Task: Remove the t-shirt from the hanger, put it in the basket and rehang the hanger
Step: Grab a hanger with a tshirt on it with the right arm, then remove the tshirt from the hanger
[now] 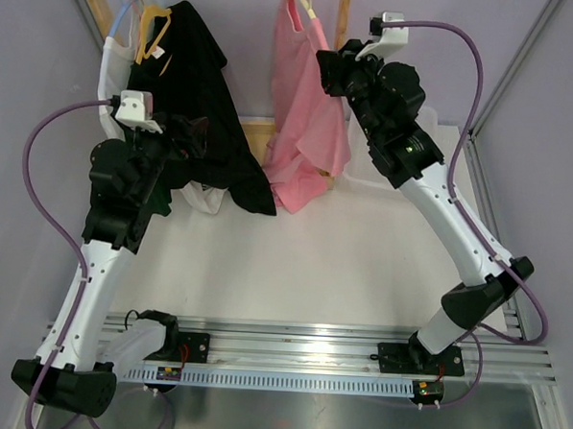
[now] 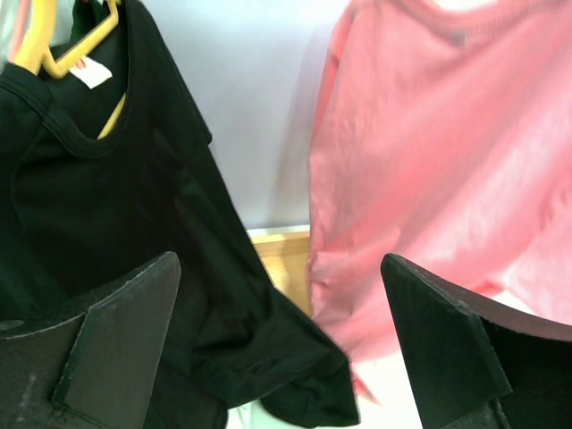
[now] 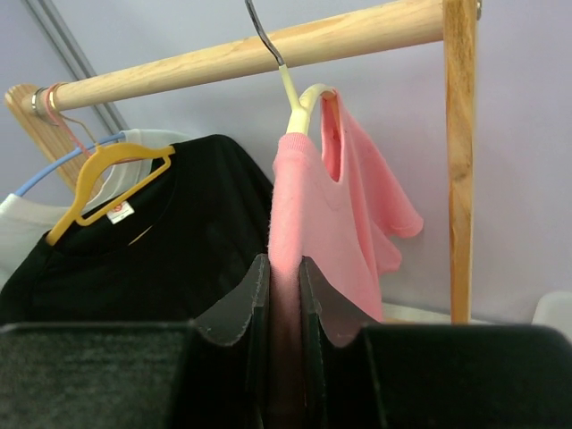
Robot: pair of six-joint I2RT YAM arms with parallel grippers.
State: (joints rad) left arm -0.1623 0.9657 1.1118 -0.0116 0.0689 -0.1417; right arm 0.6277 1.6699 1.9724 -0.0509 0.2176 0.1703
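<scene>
Pink t-shirt (image 1: 305,129) hangs under the wooden rail (image 3: 268,49) on a cream hanger (image 3: 299,105), with its hem low near the tabletop (image 1: 361,266). Since it's the one being gripped, I take it as the task shirt.

Right gripper (image 3: 284,295): jaws clamped on a fold of pink cloth below the rail, under the hanger's hook. My read is that the hold is there to lift the hanger, shirt and all, off the rail.

Left gripper (image 2: 279,304): jaws wide apart and empty, aimed at the gap between the pink shirt and the black t-shirt (image 1: 214,124) — likely ready to steady or take a second hold.

Room:
- The black shirt on its yellow hanger (image 3: 107,170) sits just along the rail on the left-arm side, its cloth close to the pink.
- The rail's upright post (image 3: 460,161) bounds the other side.
- The open way out is off the rail toward the arm bases, over bare tabletop.

Aim — the hook should lift off the rail with the shirt.
</scene>
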